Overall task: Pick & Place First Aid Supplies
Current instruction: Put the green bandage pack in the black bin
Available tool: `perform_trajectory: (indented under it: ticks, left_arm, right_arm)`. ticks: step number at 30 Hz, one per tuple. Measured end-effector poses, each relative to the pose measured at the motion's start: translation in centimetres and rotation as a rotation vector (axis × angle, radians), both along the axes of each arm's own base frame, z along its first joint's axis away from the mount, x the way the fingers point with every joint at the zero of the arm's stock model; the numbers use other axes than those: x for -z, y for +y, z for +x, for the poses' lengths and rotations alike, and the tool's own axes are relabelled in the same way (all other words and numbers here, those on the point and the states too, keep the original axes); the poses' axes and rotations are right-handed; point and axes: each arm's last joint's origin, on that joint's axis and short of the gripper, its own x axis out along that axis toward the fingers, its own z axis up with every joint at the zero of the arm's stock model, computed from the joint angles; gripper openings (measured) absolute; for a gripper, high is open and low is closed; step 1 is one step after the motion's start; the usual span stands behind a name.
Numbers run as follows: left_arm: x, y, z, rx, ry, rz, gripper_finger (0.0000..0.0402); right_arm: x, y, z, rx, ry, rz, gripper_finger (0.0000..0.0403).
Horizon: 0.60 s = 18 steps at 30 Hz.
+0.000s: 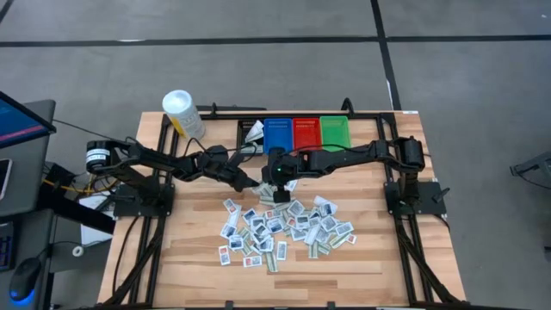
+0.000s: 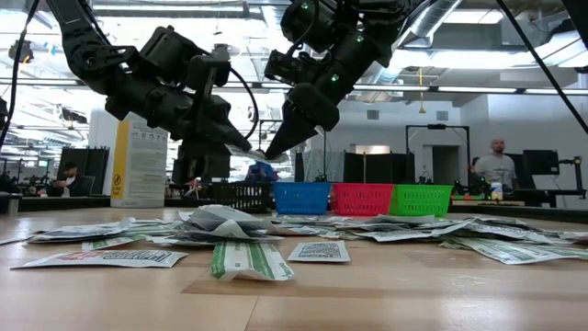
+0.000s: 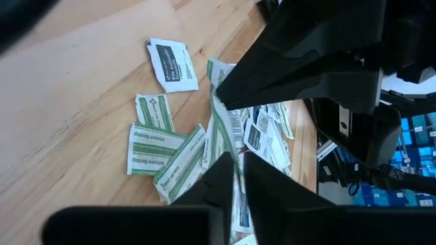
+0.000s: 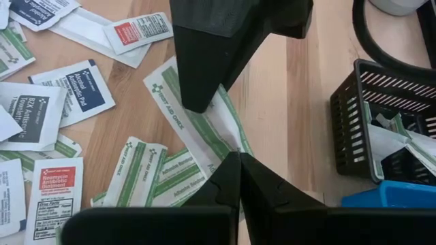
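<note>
Here both grippers, left (image 2: 246, 147) and right (image 2: 268, 150), clamp 1 green-striped packet (image 3: 221, 129) above the bench (image 1: 172, 258). Pulling apart could tear it.

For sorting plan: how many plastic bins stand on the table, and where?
4, in one row along the table's far edge: black bin, then blue bin, red bin and green bin. None seems hidden.
</note>
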Motion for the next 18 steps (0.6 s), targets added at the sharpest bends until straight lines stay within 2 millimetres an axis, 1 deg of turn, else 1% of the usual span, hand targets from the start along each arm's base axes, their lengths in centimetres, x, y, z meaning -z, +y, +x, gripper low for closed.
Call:
perform_trajectory:
  ticks: [2,3,11,14,18]
  left_arm:
    - [0.0,0.0,0.0,0.002,0.0,0.004,0.0008]
    - [0.0,0.0,0.0,0.004,-0.001,0.009,0.0006]
    - [0.02,0.0,-0.01,0.008,-0.001,0.017,0.0005]
    - [0.04,-0.01,-0.02,0.008,0.002,0.016,0.0006]
    - [0.07,-0.01,-0.03,0.009,0.005,0.015,0.0005]
  right_arm:
    - [0.0,0.0,0.0,0.0,0.0,0.0,0.0]
    - [0.0,0.0,0.0,0.0,0.0,0.0,0.0]
    - [0.0,0.0,0.0,0.0,0.0,0.0,0.0003]
    - [0.01,0.0,-0.01,0.0,0.001,0.0,0.0015]
    - [0.02,0.0,-0.02,0.0,0.002,0.0,0.0046]
